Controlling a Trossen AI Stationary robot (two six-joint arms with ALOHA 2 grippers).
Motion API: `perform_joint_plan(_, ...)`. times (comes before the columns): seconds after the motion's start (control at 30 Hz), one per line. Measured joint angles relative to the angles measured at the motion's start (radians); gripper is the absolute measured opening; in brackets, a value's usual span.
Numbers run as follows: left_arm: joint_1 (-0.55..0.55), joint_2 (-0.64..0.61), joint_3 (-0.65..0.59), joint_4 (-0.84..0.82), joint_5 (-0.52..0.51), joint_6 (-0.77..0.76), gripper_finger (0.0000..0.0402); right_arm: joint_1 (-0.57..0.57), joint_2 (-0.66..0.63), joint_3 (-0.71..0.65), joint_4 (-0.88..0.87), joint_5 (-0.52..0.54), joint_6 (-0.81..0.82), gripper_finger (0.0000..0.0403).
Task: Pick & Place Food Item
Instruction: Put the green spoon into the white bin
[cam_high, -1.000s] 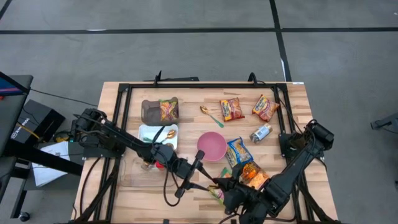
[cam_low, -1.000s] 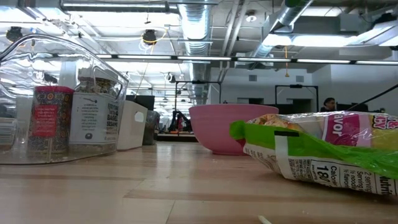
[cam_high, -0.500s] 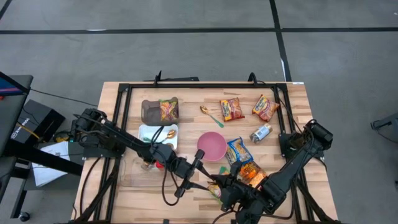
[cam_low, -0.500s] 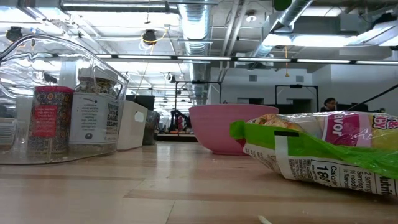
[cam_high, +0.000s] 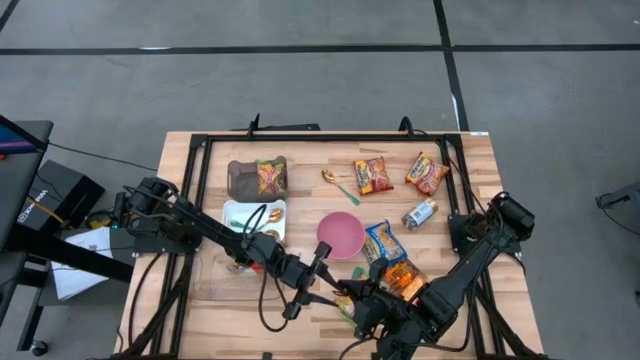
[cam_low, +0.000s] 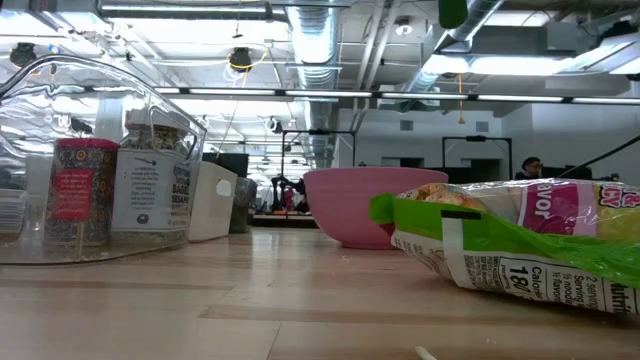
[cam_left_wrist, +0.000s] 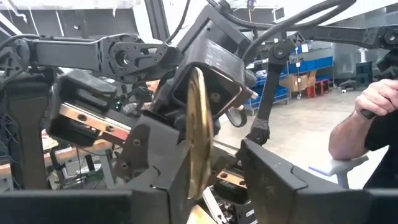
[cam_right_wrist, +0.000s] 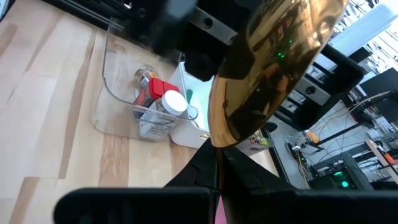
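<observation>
Two grippers are met above the table's near edge: a gold spoon (cam_right_wrist: 273, 62) is pinched by the right gripper (cam_high: 352, 305), while the left gripper (cam_high: 322, 298) is part spread around it. Release is best delayed until the left grip is firm.

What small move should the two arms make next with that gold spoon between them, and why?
Probably the left gripper should close its jaws fully on the gold spoon. The right gripper holds the spoon with shut jaws, and the spoon stands edge-on between the left jaws, with a gap on one side. It looks like a handover not yet finished.
</observation>
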Motion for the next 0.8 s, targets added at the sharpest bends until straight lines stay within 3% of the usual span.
perform_joint_plan(0.47, 0.006, 0.0, 0.0, -0.006, -0.001, 0.006, 0.0011, 0.001, 0.0, -0.001, 0.004, -0.004, 0.004, 0.0)
perform_joint_plan(0.8, 0.006, 0.0, 0.0, -0.003, -0.002, 0.009, 0.0005, 0.001, 0.0, -0.001, 0.003, -0.005, 0.016, 0.0005)
